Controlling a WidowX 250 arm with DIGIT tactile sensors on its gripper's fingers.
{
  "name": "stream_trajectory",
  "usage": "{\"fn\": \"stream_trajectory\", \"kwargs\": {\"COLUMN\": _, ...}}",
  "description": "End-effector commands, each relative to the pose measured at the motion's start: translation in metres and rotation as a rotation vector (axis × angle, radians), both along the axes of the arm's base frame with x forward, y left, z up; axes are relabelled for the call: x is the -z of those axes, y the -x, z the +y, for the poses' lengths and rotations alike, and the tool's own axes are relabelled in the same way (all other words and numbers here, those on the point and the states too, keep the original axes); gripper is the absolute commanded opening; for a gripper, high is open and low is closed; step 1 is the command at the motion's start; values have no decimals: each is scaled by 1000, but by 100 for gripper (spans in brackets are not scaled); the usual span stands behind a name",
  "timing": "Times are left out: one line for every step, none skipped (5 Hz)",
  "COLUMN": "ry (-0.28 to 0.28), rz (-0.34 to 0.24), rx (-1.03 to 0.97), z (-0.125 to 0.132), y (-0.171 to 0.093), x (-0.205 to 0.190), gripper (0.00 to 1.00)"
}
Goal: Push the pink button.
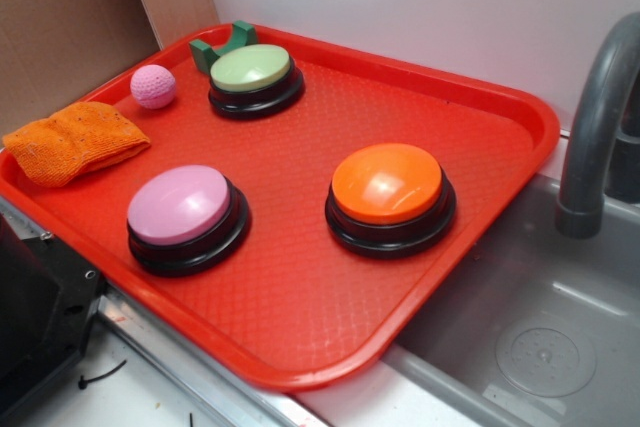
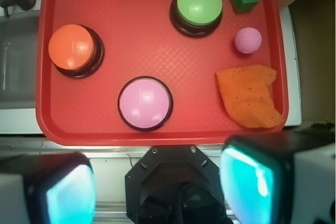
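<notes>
The pink button (image 1: 180,205) has a smooth pale pink dome on a black base and sits at the front left of the red tray (image 1: 300,337). In the wrist view it (image 2: 145,102) lies below the tray's middle, near the near rim. My gripper (image 2: 157,190) hangs high above the tray's near edge, well clear of the button. Its two fingers (image 2: 252,184) with teal pads stand wide apart, open and empty. The gripper does not show in the exterior view.
On the tray are an orange-domed button (image 1: 388,185), a pale green-domed button (image 1: 252,69), a small textured pink ball (image 1: 153,86), an orange cloth (image 1: 75,140) and a green block (image 1: 222,45). A grey sink (image 1: 540,347) and faucet (image 1: 600,127) lie right of the tray. The robot's black base (image 2: 178,182) sits below.
</notes>
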State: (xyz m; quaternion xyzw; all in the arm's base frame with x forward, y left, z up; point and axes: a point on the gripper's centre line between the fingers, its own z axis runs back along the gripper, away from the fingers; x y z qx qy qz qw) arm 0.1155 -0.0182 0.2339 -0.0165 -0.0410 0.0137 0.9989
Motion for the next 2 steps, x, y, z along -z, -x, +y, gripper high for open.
{"fn": "stream_trajectory", "kwargs": {"ry": 0, "rz": 0, "rx": 0, "z": 0, "y": 0, "x": 0, "gripper": 100}}
{"fn": "stream_trajectory", "kwargs": {"ry": -66, "rz": -1, "rx": 153, "z": -10, "y": -22, "x": 45, "gripper": 100}}
